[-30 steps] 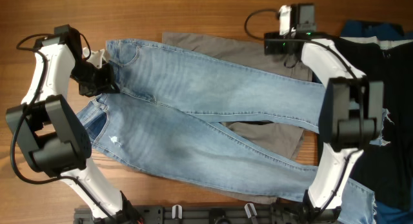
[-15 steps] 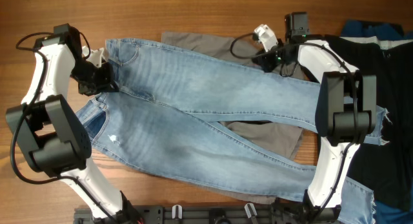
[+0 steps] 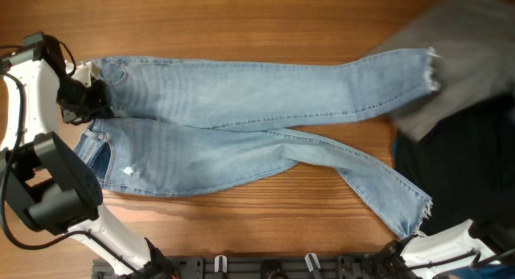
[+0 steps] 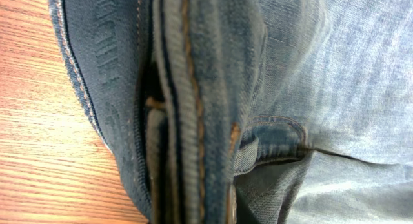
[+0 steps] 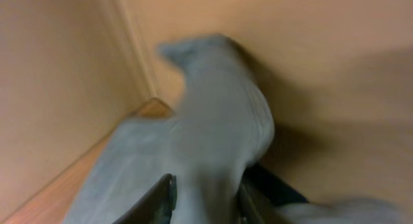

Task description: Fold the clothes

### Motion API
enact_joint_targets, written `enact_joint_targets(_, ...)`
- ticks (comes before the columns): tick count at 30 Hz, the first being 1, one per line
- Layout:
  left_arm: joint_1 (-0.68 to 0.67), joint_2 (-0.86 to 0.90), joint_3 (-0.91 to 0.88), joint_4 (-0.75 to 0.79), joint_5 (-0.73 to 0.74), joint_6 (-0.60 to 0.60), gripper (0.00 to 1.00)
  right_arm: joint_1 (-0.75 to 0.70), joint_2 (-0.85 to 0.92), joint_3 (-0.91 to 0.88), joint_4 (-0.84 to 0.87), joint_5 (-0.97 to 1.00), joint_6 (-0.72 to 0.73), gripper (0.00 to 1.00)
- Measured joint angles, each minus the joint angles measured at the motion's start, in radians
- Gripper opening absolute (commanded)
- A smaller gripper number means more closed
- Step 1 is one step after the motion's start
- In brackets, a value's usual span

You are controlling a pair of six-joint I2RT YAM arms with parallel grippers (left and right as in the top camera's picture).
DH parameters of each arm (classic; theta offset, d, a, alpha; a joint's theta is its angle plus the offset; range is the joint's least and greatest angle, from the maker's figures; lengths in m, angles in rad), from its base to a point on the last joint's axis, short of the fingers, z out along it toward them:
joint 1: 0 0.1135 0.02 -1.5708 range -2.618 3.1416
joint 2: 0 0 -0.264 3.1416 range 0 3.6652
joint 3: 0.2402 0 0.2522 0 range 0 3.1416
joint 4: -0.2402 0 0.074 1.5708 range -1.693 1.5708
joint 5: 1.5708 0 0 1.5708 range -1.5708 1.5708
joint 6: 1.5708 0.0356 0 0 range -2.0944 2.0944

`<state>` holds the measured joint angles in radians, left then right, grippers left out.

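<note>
I see the jeans [image 3: 241, 94] lying flat on the wooden surface [image 3: 241, 22], waist at the left and legs splaying rightward. My left gripper [image 3: 87, 102] sits at the waistband. Denim fills its camera, and its jaws are nearly closed on the waistband. My right gripper [image 5: 203, 197] has its jaws opening around a blurred grey cloth [image 5: 213, 133].

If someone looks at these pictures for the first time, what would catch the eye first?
Light blue faded denim jeans lie spread across the wooden table, their waist in the left gripper. At the upper right a grey cloth shows as a blur; the right gripper has it between its jaws.
</note>
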<state>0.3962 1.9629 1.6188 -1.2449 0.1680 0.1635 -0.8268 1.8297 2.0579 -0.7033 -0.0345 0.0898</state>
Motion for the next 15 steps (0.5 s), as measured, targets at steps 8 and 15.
enact_joint_targets(8,-0.005,0.0,0.0,-0.002,0.009,0.009,0.36,0.04,-0.001,0.0,-0.151,-0.338,-0.067,0.67)
enact_joint_targets(15,-0.098,0.0,0.002,0.007,0.04,0.006,0.04,0.466,0.001,0.0,-0.465,-0.484,-0.076,0.7)
